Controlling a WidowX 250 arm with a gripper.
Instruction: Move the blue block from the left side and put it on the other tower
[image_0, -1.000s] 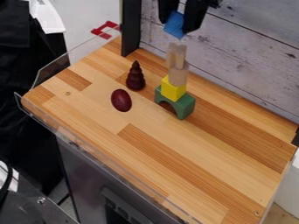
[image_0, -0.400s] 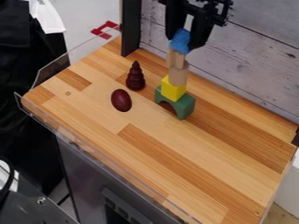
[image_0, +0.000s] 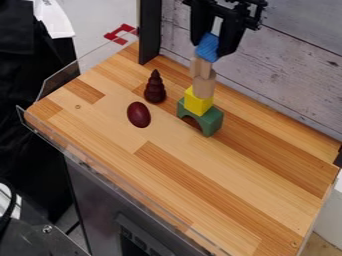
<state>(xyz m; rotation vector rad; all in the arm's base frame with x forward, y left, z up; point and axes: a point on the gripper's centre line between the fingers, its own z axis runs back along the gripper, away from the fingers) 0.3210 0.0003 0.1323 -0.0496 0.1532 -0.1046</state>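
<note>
1. Gripper, black: you have it at the upper middle of the camera view, hanging over the tower, its jaws narrowed to the width of the blue block and holding it.
2. Blue block, flat-faced, straight-edged: you will find it between the jaws, tilted, at the very top of the tower. Its lower end meets the pale upright piece in your view, though from this slant you can't be sure whether they touch.
3. Pale upright piece: plain wood, tall and narrow, with a dark line down its length. It stands on the rounded wooden piece.
4. Rounded wooden piece: bare, pale brown, curved at the side, set on the yellow cube.
5. Yellow cube: painted, crisp-edged, seated on the green arch.
6. Green arch: painted block with a half-round cutout, the tower's foot, resting on your tabletop.
7. Tiered cone: glossy dark red-brown, ringed, pointed, upright to the left of the tower in your view.
8. Egg: smooth, dark red, oval, near the cone's foot.
9. Tabletop: wood strips in light and darker grain.
10. Wall: whitewashed planks, scuffed and streaked, behind your tower.
</note>
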